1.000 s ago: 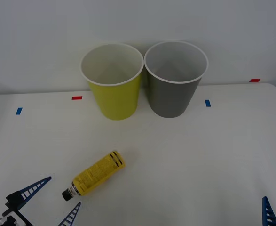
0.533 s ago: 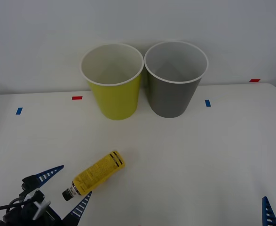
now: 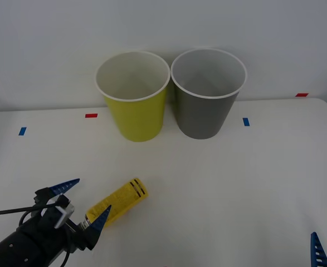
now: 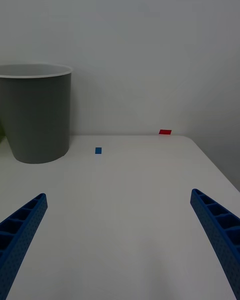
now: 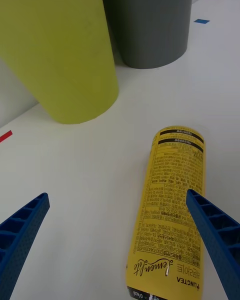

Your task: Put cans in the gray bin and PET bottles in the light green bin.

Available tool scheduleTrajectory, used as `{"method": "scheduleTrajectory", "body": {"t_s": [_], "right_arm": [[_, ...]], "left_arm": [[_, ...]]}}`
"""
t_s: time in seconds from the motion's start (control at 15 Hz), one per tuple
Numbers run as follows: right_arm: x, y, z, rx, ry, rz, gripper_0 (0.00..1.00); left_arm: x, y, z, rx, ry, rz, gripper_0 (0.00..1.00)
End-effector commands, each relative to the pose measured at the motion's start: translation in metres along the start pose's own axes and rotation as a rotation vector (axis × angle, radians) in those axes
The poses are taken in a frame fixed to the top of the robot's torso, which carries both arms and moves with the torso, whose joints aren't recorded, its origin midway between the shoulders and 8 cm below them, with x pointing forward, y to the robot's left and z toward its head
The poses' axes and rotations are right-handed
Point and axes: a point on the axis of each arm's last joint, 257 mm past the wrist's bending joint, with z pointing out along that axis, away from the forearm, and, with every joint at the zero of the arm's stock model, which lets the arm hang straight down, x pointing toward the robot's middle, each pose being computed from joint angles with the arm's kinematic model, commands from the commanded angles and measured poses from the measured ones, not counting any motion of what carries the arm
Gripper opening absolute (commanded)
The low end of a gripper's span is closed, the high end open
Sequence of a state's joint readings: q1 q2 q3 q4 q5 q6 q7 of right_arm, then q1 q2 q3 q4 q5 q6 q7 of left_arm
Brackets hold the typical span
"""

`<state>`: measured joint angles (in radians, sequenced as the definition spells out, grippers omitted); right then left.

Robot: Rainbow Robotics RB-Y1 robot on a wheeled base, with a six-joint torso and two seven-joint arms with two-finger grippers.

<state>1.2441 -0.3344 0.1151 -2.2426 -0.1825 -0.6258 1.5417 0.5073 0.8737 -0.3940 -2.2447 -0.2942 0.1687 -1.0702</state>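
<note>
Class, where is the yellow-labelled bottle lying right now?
Front view: the bottle lies on the table's left near side, before the light green bin, at the open left gripper.

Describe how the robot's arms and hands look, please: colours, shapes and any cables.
The left hand has two blue, ribbed, pointed fingers on a black wrist body with a silver fitting and a thin black cable running off it. The right hand has the same blue ribbed fingers, tapering like wedges.

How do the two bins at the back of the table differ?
The light green bin is yellow-green with a white inside; the gray bin is gray with a pale inside. The green one stands on the robot's left, the gray on its right. Both are upright, tapered, white-rimmed, similar in size and look empty.
</note>
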Motion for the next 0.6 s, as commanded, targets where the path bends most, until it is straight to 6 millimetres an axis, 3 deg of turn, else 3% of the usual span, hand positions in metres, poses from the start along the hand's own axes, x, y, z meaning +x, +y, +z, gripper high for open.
{"method": "scheduleTrajectory", "body": {"t_s": [0.07,0.6], "right_arm": [[0.0,0.0,0.0,0.0,0.0,0.0,1.0],[0.0,0.0,0.0,0.0,0.0,0.0,1.0]], "left_arm": [[-0.016,-0.005,0.002,-0.021,0.087,-0.105,0.92],[-0.024,0.009,0.009,0.049,0.234,-0.017,0.88]]}}
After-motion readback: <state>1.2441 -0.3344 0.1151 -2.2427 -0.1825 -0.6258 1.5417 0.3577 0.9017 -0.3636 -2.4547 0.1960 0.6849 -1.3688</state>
